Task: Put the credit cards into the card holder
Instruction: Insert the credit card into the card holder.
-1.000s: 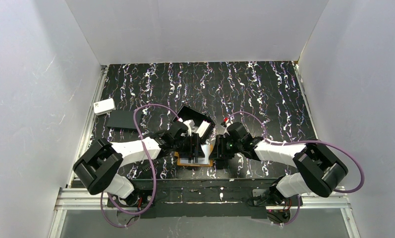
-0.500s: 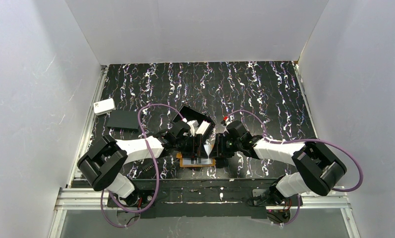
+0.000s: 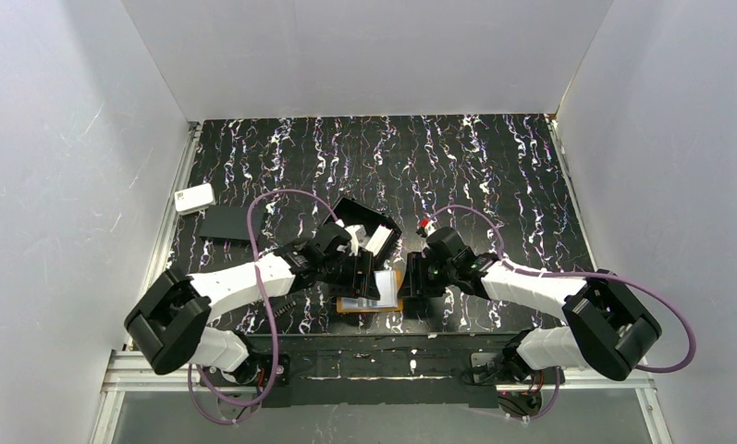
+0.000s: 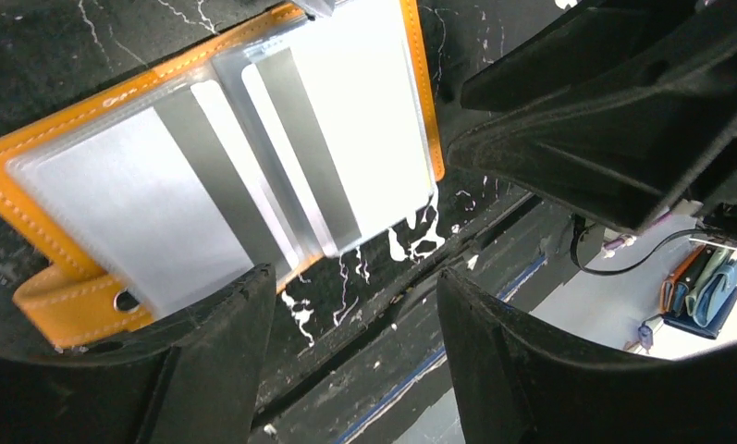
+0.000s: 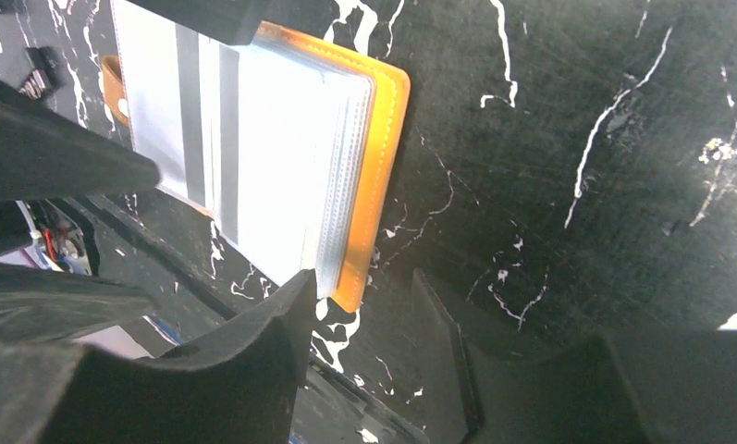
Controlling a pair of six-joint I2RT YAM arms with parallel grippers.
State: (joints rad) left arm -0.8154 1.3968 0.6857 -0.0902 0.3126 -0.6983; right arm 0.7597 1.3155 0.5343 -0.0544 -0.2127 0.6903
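Observation:
The card holder [image 3: 368, 302] lies open on the table near the front edge, an orange wallet with clear pockets. In the left wrist view, credit cards [image 4: 337, 120] with grey stripes sit inside the pockets of the card holder [image 4: 423, 92]. My left gripper [image 3: 368, 277] hovers over the wallet's far side, open, and the wallet's pockets and the table show between the fingers [image 4: 355, 287]. My right gripper [image 3: 409, 283] is at the wallet's right edge, open and holding nothing [image 5: 364, 282]. Its left fingertip [image 5: 295, 296] is at the corner of the card holder [image 5: 383, 166].
A black open tray [image 3: 362, 224] with pale cards [image 3: 379, 240] standing in it sits just behind the wallet. A flat black rectangle [image 3: 227, 223] and a white rounded box [image 3: 194, 198] lie at the far left. The table's front rail [image 3: 374, 347] runs close below the wallet.
Both grippers' jaws have widened a little. The left arm's elbow has swung toward the near left. More of the wallet's pale right page now shows between the two grippers.

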